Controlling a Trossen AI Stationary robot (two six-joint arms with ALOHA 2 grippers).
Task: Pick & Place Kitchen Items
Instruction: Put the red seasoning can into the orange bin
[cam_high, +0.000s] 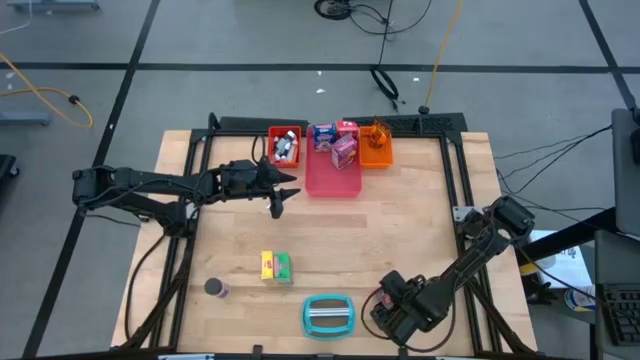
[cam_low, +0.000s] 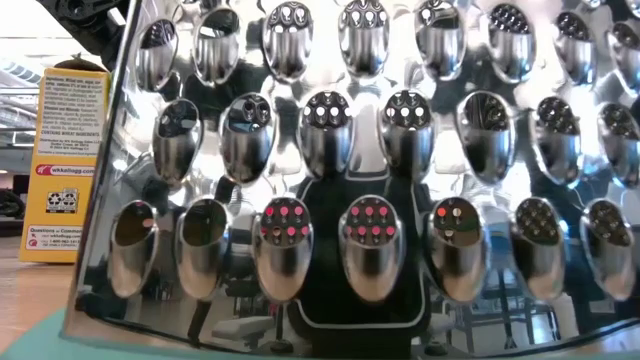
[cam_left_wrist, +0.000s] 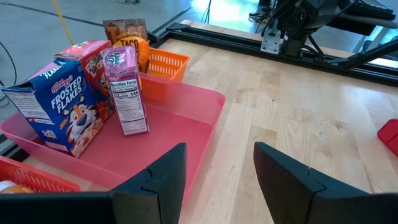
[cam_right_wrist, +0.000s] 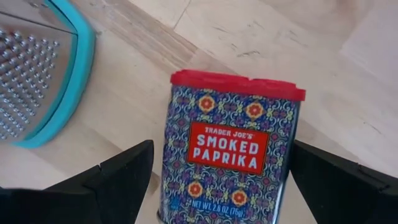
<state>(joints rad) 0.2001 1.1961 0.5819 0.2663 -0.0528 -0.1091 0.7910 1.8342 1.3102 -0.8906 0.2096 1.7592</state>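
Right end effector (cam_right_wrist: 217, 180) wide open around paprika tin (cam_right_wrist: 233, 146)

Grater (cam_right_wrist: 37, 74) just beside. Left end effector (cam_left_wrist: 217, 180) half open, empty, near pink tray (cam_left_wrist: 186, 134) with 3 boxes.

Looks like a robotics lab or test bay: light wooden tabletop (cam_high: 330, 235) in a black metal frame (cam_high: 330, 124), grey floor marked with dark tape lines (cam_high: 140, 45), loose yellow cable (cam_high: 50, 95) and black cables (cam_high: 385, 80) lying around.
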